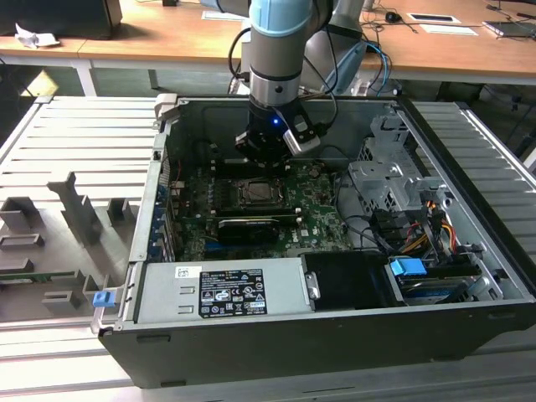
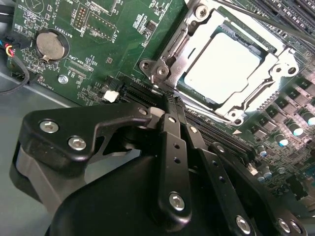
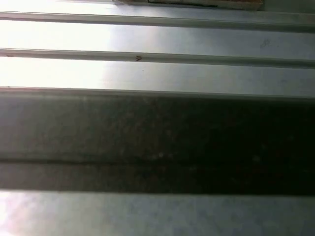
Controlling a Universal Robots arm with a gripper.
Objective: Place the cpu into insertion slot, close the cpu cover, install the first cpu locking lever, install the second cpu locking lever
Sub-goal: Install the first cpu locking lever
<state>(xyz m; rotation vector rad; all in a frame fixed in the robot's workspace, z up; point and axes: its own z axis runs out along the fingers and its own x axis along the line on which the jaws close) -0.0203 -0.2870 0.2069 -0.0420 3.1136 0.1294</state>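
The flat square silver-grey cpu [image 2: 221,66] lies seated in the black square insertion slot [image 2: 261,45], with the thin silver metal cpu cover [image 2: 189,37] frame closed down flat around its edges

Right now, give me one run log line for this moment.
cpu: seated in insertion slot | cpu cover: closed over it | gripper: shut, empty, beside the socket | case: open
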